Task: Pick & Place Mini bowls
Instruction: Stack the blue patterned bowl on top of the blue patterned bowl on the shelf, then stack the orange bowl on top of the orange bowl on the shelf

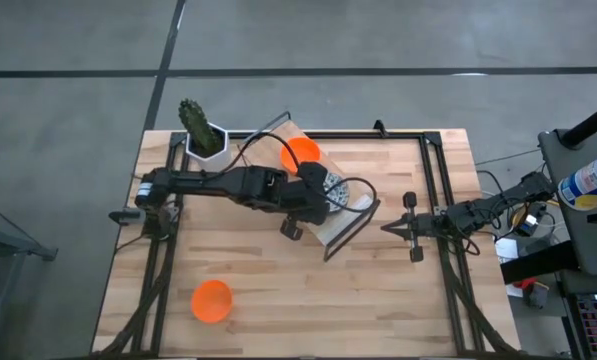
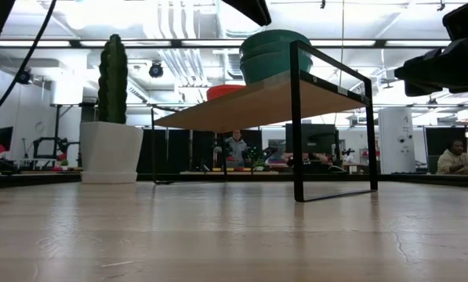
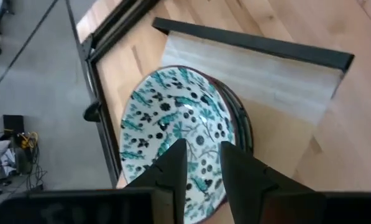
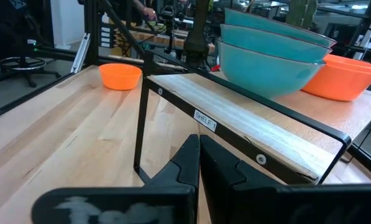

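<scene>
The left pincer (image 3: 201, 171) hung over the stacked patterned bowls (image 3: 176, 137) on the small wooden shelf (image 1: 346, 215), its fingers slightly parted and holding nothing. Two nested orange bowls (image 1: 301, 153) sat beside them on the shelf; another orange bowl (image 1: 211, 300) lay well apart on the counter (image 1: 378, 290). The bowls looked rigid, glossy and probably slippery and chippable, best gripped across the rim. The right pincer (image 4: 199, 158) waited closed and empty near the shelf.

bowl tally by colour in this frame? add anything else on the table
Orange bowls: 3, one on the table, two nested on the shelf.
Patterned bowls: 3, stacked on the shelf.
Cactus pot: 1.
Total: 7.
</scene>
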You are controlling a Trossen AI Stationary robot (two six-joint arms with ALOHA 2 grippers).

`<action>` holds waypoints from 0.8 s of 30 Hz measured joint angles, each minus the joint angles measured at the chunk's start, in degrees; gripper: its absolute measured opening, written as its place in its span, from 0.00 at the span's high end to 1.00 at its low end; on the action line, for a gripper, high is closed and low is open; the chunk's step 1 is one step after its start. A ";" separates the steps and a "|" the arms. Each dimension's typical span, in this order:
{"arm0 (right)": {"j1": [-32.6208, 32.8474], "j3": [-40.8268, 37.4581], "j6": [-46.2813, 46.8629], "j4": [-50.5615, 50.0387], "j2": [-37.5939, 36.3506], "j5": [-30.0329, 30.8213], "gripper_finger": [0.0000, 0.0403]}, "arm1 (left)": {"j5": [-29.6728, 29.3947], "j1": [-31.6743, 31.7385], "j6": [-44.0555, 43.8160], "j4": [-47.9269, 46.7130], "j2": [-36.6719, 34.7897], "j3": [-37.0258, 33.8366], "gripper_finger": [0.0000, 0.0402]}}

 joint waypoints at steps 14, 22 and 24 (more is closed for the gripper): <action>0.00 0.00 0.01 -0.01 -0.02 0.00 0.98 | -0.41 0.13 -0.65 3.65 0.33 -4.41 0.77; -0.02 0.00 0.00 0.00 -0.02 0.00 0.98 | -7.33 0.01 1.70 5.28 0.04 -4.95 0.77; 0.00 0.00 0.00 0.00 -0.02 0.00 0.98 | -9.54 -0.12 1.73 5.21 -0.27 -4.42 0.77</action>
